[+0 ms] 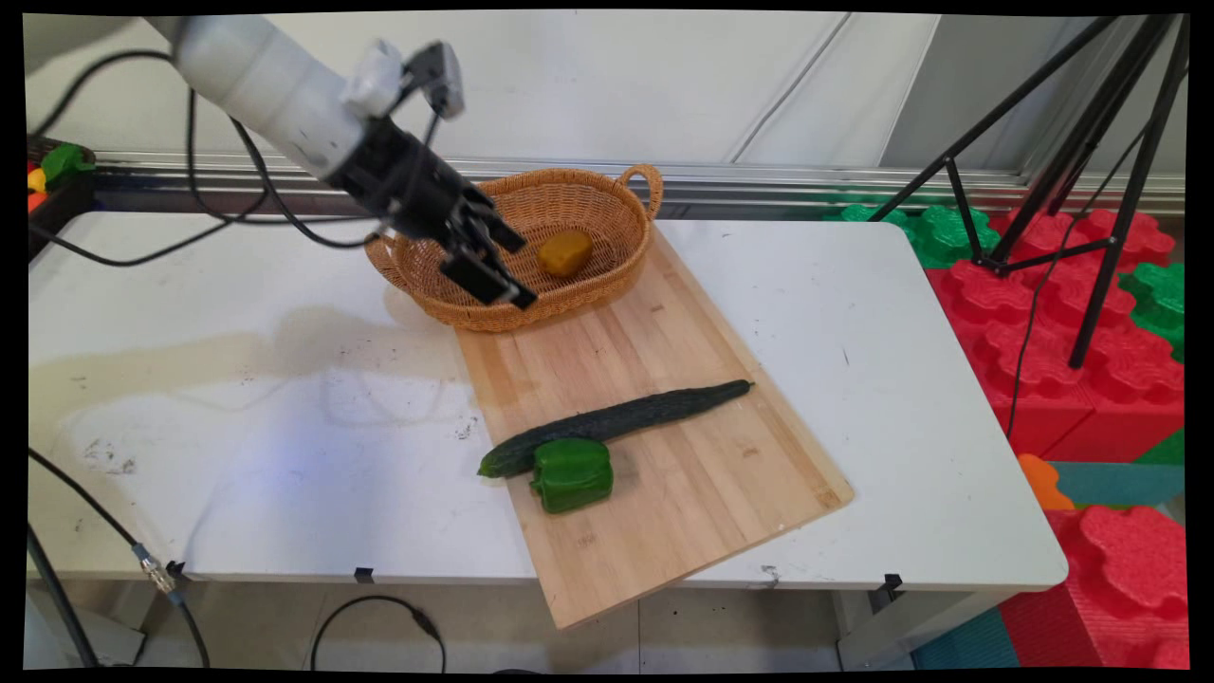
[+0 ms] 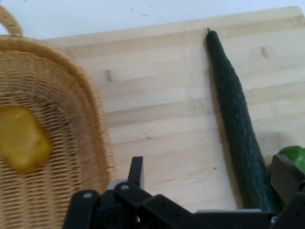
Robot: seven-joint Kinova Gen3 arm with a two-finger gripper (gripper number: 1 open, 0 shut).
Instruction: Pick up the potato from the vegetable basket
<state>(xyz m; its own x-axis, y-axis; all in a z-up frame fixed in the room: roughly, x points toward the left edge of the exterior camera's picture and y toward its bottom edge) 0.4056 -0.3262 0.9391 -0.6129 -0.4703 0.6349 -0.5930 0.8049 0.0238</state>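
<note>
Above the near rim of 1 wicker basket (image 1: pixel 588 204) holding 1 yellow pepper (image 1: pixel 565 252), the gripper (image 1: pixel 493 266) hangs spread and empty, while 1 green pepper (image 1: pixel 572 474) touches 1 cucumber (image 1: pixel 616 425) on 1 cutting board (image 1: pixel 702 474).

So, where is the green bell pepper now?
In the main view, the green bell pepper lies on the wooden cutting board's near left part, touching the long dark green cucumber's thick end.
</note>
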